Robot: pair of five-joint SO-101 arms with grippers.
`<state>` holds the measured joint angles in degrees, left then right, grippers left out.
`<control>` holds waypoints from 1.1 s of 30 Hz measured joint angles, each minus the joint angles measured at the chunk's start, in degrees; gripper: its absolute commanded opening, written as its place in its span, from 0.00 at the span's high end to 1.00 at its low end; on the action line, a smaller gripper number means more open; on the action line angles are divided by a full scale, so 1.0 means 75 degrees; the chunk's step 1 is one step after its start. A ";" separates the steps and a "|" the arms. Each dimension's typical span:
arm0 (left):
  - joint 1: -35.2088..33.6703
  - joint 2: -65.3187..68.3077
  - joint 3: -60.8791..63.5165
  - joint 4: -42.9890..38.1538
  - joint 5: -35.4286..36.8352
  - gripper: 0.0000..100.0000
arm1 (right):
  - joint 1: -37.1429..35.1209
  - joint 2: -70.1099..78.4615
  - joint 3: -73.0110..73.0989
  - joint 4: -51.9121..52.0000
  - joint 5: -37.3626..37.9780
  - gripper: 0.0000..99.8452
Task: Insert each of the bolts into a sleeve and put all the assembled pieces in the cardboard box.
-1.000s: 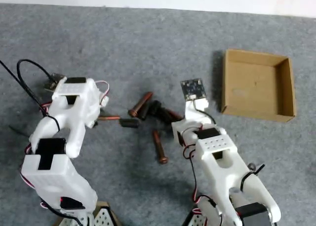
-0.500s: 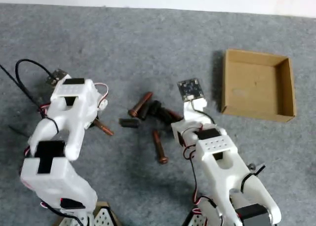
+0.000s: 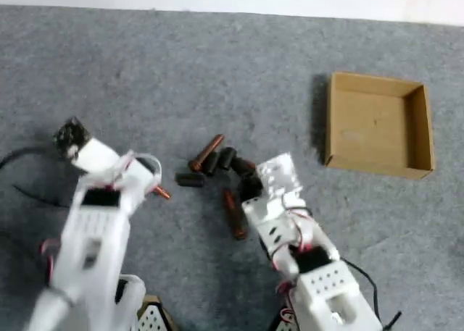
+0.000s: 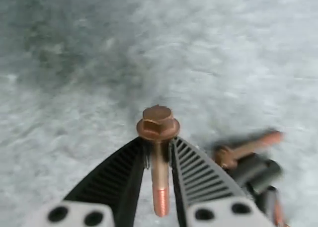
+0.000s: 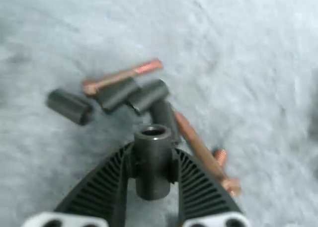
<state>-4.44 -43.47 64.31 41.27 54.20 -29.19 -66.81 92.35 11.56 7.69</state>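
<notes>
1. High view: overhead and far off, looking down on the grey mat (image 3: 217, 70).
2. Wrist views: close behind the left gripper (image 4: 159, 145) and right gripper (image 5: 152, 156), facing the mat.
3. All three share the loose bolts (image 3: 206, 151).

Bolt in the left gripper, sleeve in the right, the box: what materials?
Bolt: likely copper-plated metal, glossy reddish-brown, threaded tip. Sleeve: dark matte tube, plastic or blackened metal, unclear. Box: plain brown cardboard, matte.

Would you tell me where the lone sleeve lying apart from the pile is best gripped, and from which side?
I'd grip the sleeve across its middle, coming straight down from above. It lies on its side on the table, just clear of the pile, so its round wall can be pinched from both sides.
</notes>
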 measured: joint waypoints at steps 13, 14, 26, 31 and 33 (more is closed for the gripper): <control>0.0281 -0.7291 0.3575 -0.1020 0.0000 0.99 | -0.1301 -0.3458 0.0492 0.0961 0.1430 0.99; 0.0281 -0.7619 0.3657 -0.1020 0.0000 0.99 | -0.1313 -0.3552 0.0492 0.1114 0.1430 0.99; 0.1477 -0.7889 0.3692 -0.1383 0.0000 0.99 | -0.1266 -0.3763 0.0492 0.1489 0.1430 0.99; 0.2508 -0.7889 0.3599 -0.1407 -0.0281 0.99 | -0.1102 -0.3763 0.0492 0.1489 0.1430 0.99; 0.2731 -0.7889 0.3587 -0.1407 -0.0527 0.99 | -0.1067 -0.3763 0.0492 0.1489 0.1430 0.99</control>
<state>16.04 -102.64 91.21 30.73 50.24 -37.19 -95.03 96.04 22.73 18.42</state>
